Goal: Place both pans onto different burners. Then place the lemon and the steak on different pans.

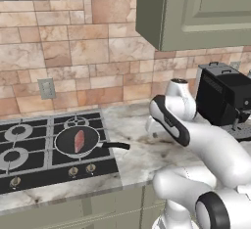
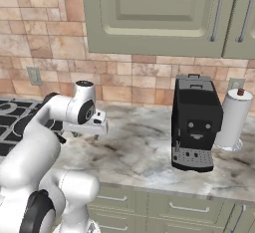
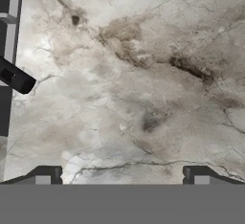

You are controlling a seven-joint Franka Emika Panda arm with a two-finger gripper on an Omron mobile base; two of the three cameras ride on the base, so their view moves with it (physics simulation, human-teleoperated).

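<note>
A black pan (image 1: 77, 142) with a thin black handle sits on a front burner, the pinkish steak (image 1: 79, 141) lying flat inside it.

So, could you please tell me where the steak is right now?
In the left base view, the steak lies in the black-handled pan on the cooktop's front right burner, left of the arm.

We find no readable writing in these pictures. The coffee machine (image 2: 196, 122) has a plain black front with no brand name we can make out, and the paper towel roll (image 2: 232, 119) beside it is blank. The knobs (image 1: 73, 171) along the front of the cooktop (image 1: 29, 174) carry no marks we can read, and the wall outlet (image 1: 47, 88) has no label.
</note>
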